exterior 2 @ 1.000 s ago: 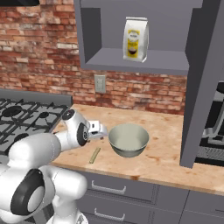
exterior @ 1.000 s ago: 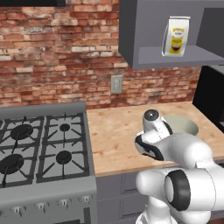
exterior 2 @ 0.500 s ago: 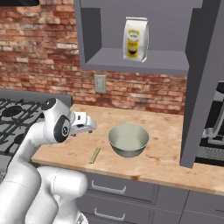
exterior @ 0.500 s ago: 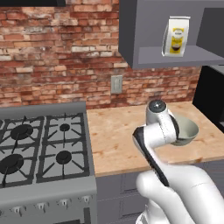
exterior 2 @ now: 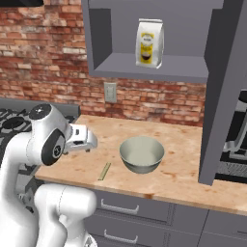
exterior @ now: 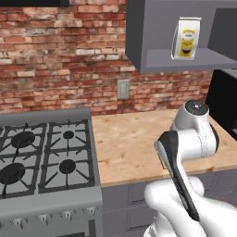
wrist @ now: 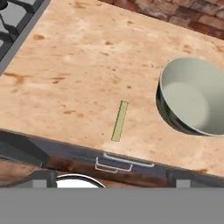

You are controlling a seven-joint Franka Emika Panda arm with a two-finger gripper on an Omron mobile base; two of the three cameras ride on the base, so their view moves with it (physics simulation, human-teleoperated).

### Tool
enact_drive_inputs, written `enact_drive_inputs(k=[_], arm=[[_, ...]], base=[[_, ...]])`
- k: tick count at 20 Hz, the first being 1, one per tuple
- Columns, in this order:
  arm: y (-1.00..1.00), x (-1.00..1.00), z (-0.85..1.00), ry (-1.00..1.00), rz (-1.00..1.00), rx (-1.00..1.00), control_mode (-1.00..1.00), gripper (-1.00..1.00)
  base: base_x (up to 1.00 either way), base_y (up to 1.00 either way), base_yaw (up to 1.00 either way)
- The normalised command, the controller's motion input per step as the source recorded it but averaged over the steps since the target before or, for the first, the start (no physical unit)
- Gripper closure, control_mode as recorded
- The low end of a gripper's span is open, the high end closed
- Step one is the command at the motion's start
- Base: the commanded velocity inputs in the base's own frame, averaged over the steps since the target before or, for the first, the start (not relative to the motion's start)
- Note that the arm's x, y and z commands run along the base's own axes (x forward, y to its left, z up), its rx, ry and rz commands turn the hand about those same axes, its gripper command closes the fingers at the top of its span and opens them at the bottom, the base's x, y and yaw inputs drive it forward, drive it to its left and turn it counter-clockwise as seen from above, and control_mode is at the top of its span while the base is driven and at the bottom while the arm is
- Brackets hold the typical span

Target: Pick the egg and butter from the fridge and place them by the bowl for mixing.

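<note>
Hand view has the butter lying flat on the tabletop just beside the bowl — handy for mixing; whether the gripper is apart or together, I cannot tell.

A mottled, wood-toned counter with a smooth matt finish carries a pale, faintly glossy bowl and a flat matt yellow-green butter stick. Rough red brick wall backs matt grey cabinets, which hold a paper-look bag. The stove shows dark cast-iron-like grates on brushed grey metal.
</note>
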Motion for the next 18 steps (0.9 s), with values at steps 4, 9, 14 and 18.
enact_drive_inputs(k=[4, 9, 14, 18], arm=[[-0.18, -0.66, 0.05, -0.2, 0.26, 0.06, -1.0, -1.0], [0.13, -0.18, -0.12, 0.0, 0.11, 0.0, -1.0, -1.0], [0.07, -0.15, -0.13, 0.01, 0.13, 0.0, 1.0, -1.0], [0.0, 0.0, 0.0, 0.0, 0.0, 0.0, 1.0, -1.0]], base=[[0.0, 0.0, 0.0], [0.0, 0.0, 0.0], [-0.34, 0.08, 0.7], [-0.05, 0.0, 1.0]])
